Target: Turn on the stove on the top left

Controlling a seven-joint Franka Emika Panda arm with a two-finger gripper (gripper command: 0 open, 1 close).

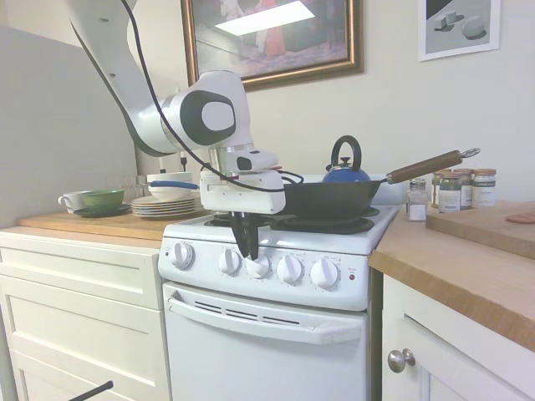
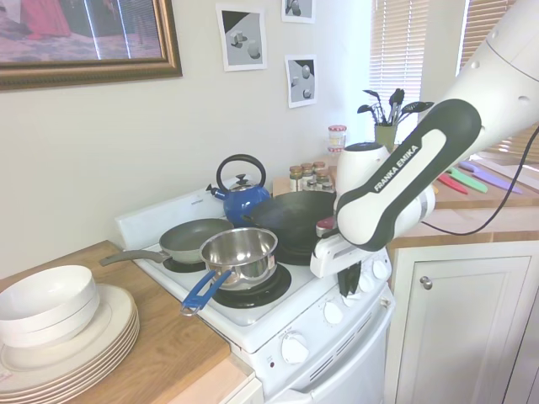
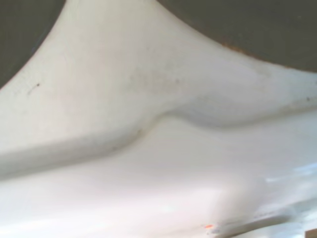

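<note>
Gripper (image 1: 248,247) points down at the front of the stove (image 1: 276,334), its dark fingers close together by the knobs. I cannot tell if they squeeze one. Right below its tips sits the middle knob (image 1: 258,266). To do this well, it should grab the right knob snugly and turn slowly.

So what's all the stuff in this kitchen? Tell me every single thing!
stove: one, white, between the cabinets
knobs: five, white, along the stove front
wok: one, black, on a burner
kettle: one, blue, back of the stove
frying pan: one, grey, on a burner
pot: one, silver with a blue handle, on a front burner
plates: stack, cream, on the counter
spice jars: several, on the counter
gripper: one, black jaws, at the knobs
</note>
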